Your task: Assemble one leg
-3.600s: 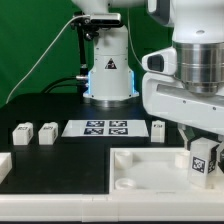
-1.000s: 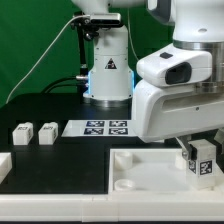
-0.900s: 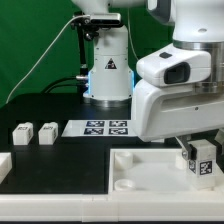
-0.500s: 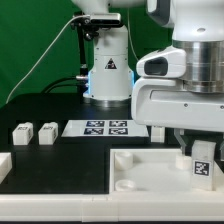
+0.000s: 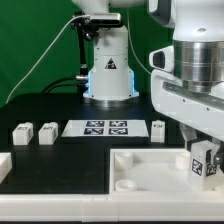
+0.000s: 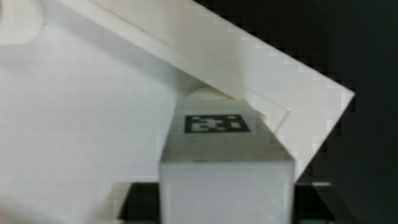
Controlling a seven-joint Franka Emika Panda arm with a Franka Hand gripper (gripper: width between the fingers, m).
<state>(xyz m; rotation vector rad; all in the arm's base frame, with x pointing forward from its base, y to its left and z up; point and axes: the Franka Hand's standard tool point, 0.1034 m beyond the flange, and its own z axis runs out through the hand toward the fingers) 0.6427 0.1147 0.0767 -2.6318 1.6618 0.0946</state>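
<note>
Gripper (image 5: 203,160) clamped on small white plastic block leg (image 5: 203,164) over large flat white square panel (image 5: 140,168); keep it upright, turn slowly at corner socket.

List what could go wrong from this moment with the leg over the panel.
1. The leg stands at the white panel's near right corner; if it sits off the socket, it may jam or tilt.
2. The claw hides the socket, so its seating can't be confirmed.
3. Loose legs lie nearby; a wide swing could knock them.
</note>
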